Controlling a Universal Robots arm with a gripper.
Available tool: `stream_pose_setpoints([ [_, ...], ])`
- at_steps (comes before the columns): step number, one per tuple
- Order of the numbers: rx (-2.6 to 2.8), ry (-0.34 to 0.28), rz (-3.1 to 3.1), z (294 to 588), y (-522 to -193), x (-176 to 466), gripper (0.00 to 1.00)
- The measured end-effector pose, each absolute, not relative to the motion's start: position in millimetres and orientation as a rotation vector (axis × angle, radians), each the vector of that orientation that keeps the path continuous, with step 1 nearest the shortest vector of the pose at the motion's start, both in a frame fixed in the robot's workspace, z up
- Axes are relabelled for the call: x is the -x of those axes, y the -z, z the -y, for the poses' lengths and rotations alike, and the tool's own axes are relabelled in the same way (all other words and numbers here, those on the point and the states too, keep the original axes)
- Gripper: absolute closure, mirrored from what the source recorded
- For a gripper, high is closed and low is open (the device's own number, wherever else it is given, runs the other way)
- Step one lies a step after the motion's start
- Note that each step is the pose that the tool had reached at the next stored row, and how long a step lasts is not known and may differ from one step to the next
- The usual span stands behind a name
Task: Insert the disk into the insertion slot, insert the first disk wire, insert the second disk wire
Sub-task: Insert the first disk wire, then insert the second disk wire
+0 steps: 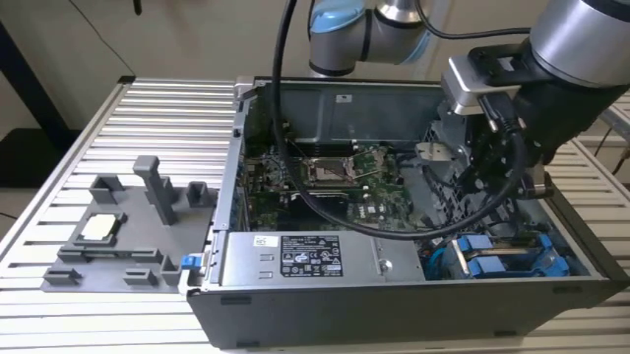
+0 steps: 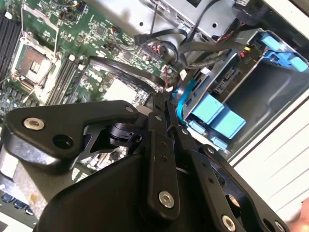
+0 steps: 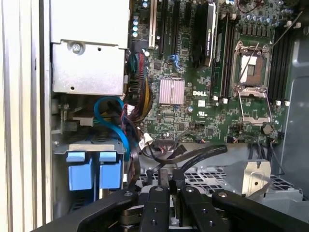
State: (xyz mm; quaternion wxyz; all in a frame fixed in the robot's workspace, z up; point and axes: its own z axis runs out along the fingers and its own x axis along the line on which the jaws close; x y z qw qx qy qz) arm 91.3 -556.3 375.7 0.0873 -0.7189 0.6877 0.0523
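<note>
The claw [image 2: 164, 104] hangs inside the open computer case [image 1: 394, 310], its fingers pressed together on a thin black wire [image 2: 120, 67]. The disk [image 1: 507, 259] in its blue frame sits in the slot [image 3: 94, 145] at the case's corner, just beside the claw.

White logo lettering on motherboard [image 3: 200, 93]; printed sticker on power-supply box [image 1: 310, 255].

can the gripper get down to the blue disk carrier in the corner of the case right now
Probably yes. The gripper hangs inside the open case close above the blue disk carrier, whose blue tabs lie uncovered. Loose black cables crowd the space between and could snag.
</note>
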Motion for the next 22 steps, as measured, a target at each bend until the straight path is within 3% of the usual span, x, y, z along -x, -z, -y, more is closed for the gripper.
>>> stream_pose_setpoints([
  [22, 2.121, -0.191, -2.031, 602, -369, -111, 0.84],
])
